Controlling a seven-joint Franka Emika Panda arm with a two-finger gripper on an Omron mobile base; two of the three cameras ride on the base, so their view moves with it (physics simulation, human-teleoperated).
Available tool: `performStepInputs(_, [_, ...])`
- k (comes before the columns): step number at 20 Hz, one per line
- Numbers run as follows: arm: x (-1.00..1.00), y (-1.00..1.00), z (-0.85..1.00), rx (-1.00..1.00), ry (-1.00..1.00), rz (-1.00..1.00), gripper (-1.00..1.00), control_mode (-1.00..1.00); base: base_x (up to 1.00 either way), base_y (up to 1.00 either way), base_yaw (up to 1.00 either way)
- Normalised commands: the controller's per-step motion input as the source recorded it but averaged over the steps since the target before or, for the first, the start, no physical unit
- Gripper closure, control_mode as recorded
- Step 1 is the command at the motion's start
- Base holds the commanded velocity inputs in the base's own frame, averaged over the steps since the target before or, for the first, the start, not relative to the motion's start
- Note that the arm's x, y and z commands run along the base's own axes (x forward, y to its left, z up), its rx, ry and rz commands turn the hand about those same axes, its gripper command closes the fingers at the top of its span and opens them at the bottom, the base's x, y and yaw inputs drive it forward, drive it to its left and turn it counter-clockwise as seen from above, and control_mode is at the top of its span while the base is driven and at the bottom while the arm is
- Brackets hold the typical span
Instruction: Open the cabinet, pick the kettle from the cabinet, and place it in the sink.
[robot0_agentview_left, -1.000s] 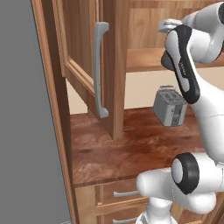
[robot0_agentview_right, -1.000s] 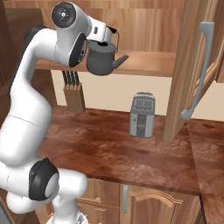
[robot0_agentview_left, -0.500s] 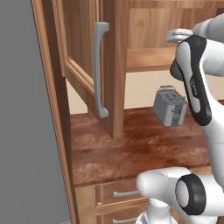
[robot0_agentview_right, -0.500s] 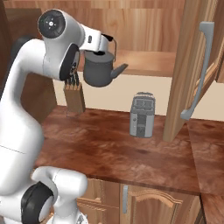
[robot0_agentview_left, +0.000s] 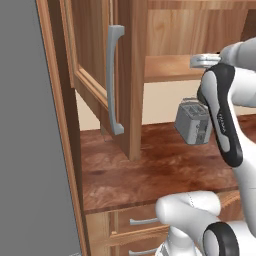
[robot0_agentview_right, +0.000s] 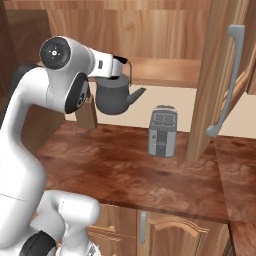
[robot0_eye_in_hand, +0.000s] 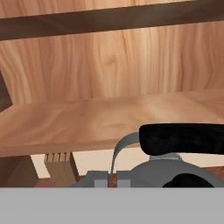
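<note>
Kettle (robot0_agentview_right: 115, 96) lowered; gripper (robot0_agentview_right: 121, 64) visible at its handle.

The cabinet (robot0_agentview_right: 210, 75) is looking like warm wood with visible grain, its bar handle (robot0_agentview_right: 227, 80) showing smooth matt grey. The kettle (robot0_agentview_right: 116, 97) is reading as dull dark metal, the toaster (robot0_agentview_right: 163, 131) brushed silver, the table (robot0_agentview_right: 135, 175) showing glossy reddish wood-look.
</note>
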Motion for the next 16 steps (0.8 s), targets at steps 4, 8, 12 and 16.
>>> performStepInputs(4, [-0.14,0.00,-0.43,0.00,-0.05,0.00,1.00,-1.00,0.00,0.00,0.00])
performStepInputs(8, [-0.02,0.00,-0.34,0.00,-0.04,0.00,1.00,-1.00,0.00,0.00,0.00])
performStepInputs(12, [0.00,0.00,-0.33,-0.01,0.00,0.00,1.00,-1.00,0.00,0.00,0.00])
performStepInputs(16, [0.01,0.01,-0.30,-0.02,0.00,0.00,1.00,-1.00,0.00,0.00,0.00])
